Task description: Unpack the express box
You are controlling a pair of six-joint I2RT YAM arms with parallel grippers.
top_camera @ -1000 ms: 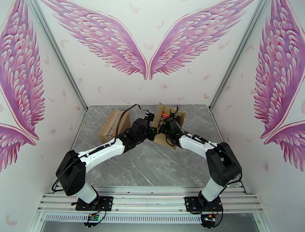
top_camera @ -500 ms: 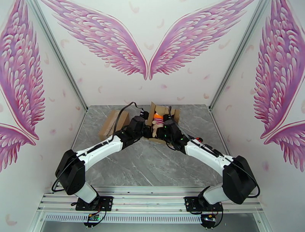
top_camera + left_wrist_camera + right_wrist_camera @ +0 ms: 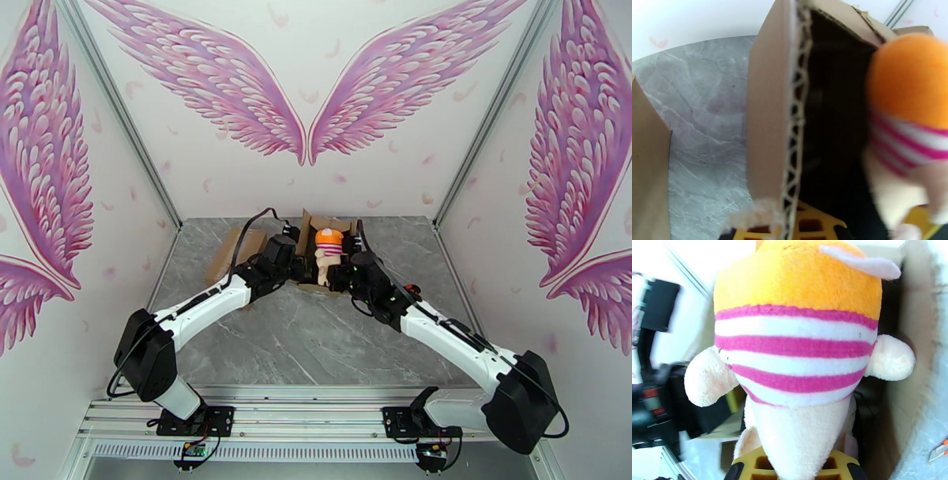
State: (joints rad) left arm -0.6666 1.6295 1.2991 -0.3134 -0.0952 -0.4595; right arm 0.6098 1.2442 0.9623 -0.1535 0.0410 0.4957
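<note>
Item: plush toy (image 3: 326, 253) with orange cap, pink-and-white striped band and cream body. It stands at the mouth of the brown corrugated cardboard express box (image 3: 311, 223), far centre of the grey marble table (image 3: 316, 339).

Grasp: right gripper (image 3: 794, 467) clenched on the toy's cream lower body; left gripper (image 3: 786, 225) clamped on the box's left wall edge.

Handling: draw the toy straight clear of the flaps while the left arm pins the box, then set it on bare table.

Contents: box interior dark, so anything further inside cannot be told.

Adjacent: second brown cardboard piece (image 3: 235, 254), lying just left.
</note>
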